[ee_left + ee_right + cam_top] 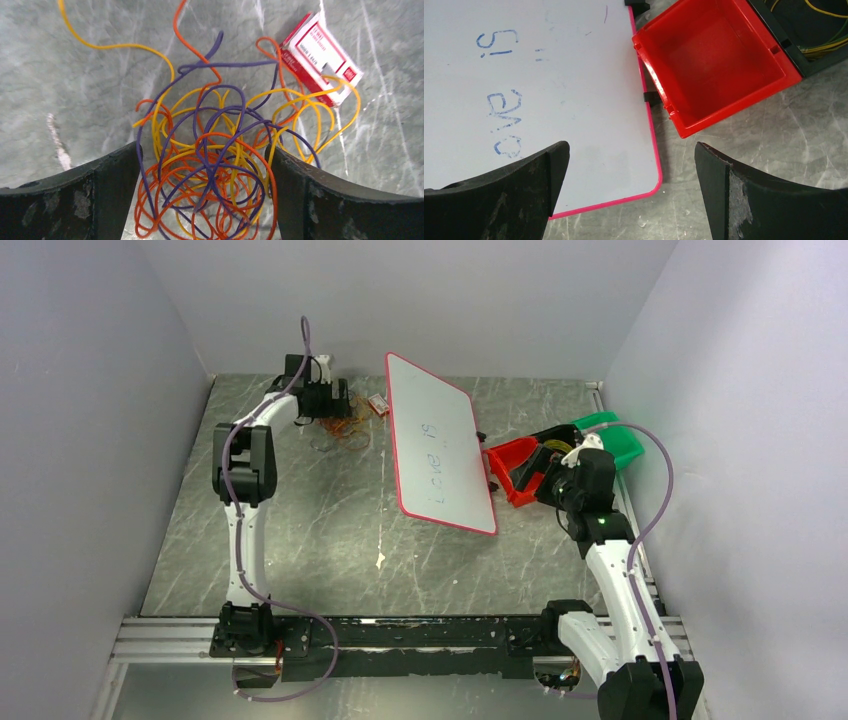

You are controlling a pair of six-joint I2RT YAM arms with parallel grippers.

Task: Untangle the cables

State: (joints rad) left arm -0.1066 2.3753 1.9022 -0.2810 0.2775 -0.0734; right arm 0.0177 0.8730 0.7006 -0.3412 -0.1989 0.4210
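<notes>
Hovering with fingers spread wide, left gripper (205, 160) straddles the cables (210, 195) | orange, yellow and purple tangle near the far-left corner of the table (75, 75) | red-and-white box (320, 57) touching outer loops | right gripper (631, 165) likewise spread, above whiteboard (549, 100) corner beside red bin (719, 55), near right edge

A whiteboard (549, 75) lies ahead-left of the right claw (629, 147), a red bin (716, 65) ahead-right. A box (320, 57) sits ahead-right of the left claw (202, 150).

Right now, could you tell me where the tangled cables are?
The cables lie at the table's far left in the top view, under the left gripper, beside a red-and-white box.
</notes>
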